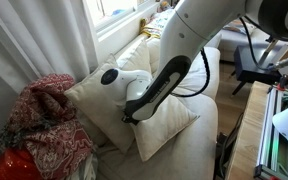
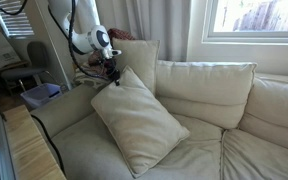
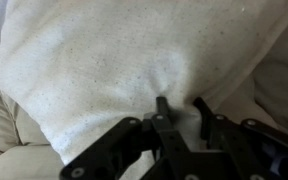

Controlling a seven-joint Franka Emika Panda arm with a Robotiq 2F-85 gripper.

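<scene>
One cream pillow (image 2: 139,125) leans against the sofa (image 2: 214,85) backrest. My gripper (image 3: 180,104) sits at its upper corner, fingers seemingly a little apart on the fabric. I can't tell whether they pinch it.

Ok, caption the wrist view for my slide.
Tool closing at the edge of a cream pillow on a beige sofa.

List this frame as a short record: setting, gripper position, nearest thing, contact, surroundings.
setting: cream couch below a window
gripper position: gripper at the upper corner of the cream pillow
nearest thing: that pillow, leaning tilted against the backrest
contact: fingertips at the fabric; whether they pinch it cannot be told
surroundings: red patterned cloth heaped at the couch's end
</scene>
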